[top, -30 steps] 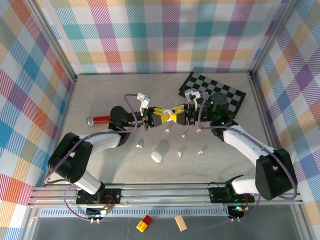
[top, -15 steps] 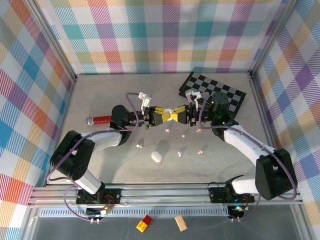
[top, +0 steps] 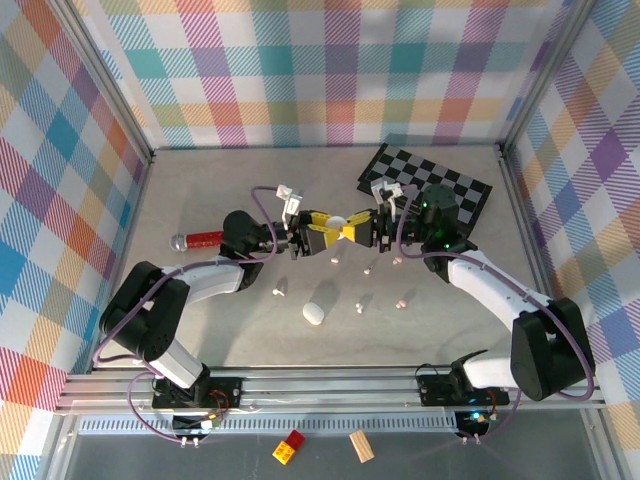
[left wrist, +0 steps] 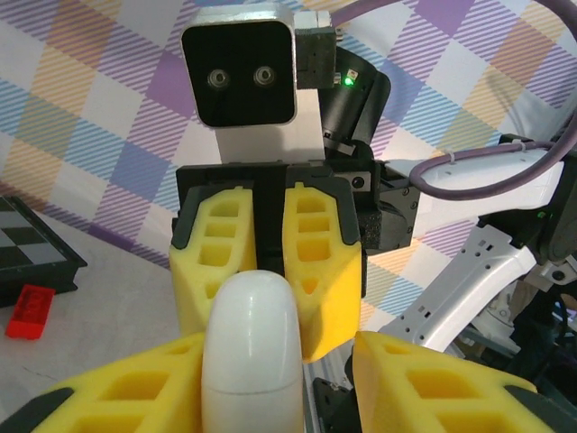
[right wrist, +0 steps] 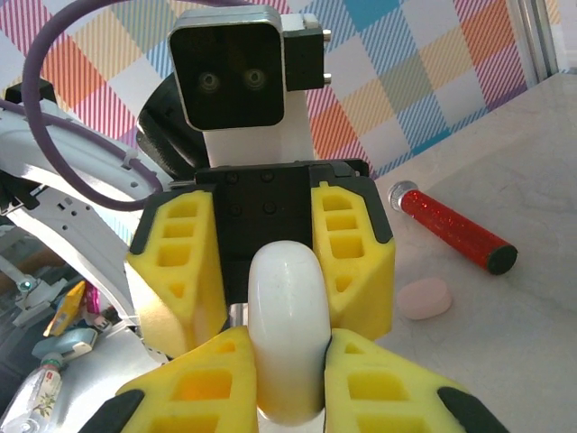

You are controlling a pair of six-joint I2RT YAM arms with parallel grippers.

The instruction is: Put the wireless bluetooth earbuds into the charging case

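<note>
Second case (top: 314, 314), white, lies toward the near edge of the table (top: 200, 330), nothing touching it. Earbuds (top: 402, 301) are loose around it, mid-table, none in a case yet. Above them both grippers meet nose to nose, off the surface. Right gripper (top: 350, 230) is clamped tight on the white charging case (top: 337, 221), pinching its narrow sides. Left gripper (top: 322, 232) has its fingers spread wide either side of the same case, with gaps showing in the right wrist view, so no grip. Reads as a handover: right carries, left free. Case looks closed, seam visible, so it likely needs opening before any bud goes in. Red glitter tube (top: 200, 240) near the left edge, checkerboard (top: 440, 185) in the far right corner, both off-task.
</note>
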